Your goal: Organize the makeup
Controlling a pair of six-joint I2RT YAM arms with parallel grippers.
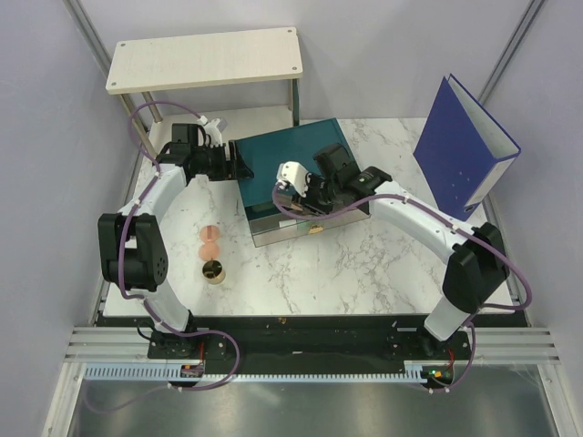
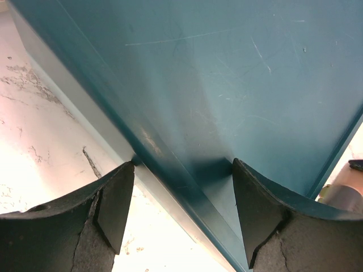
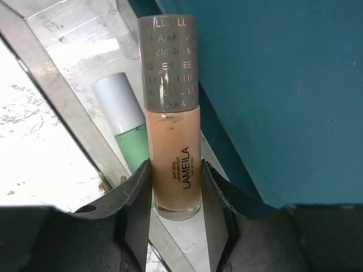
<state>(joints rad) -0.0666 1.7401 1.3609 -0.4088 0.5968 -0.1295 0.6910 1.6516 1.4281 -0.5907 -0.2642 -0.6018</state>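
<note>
Right gripper (image 3: 176,190) is opening around the tan bottle (image 3: 172,158), which is grey-capped and at the open drawer (image 1: 273,232) of the teal box (image 1: 282,159). A mint-green tube (image 3: 127,133) is seen lying in the drawer, just left of the bottle. Left gripper (image 2: 181,198) is open, with the box's left edge set between its jaws. A peach disc (image 1: 209,235), a second disc (image 1: 209,251) and a gold-rimmed pot (image 1: 215,271) are seen together on the bench (image 1: 364,273), near-left of the box.
</note>
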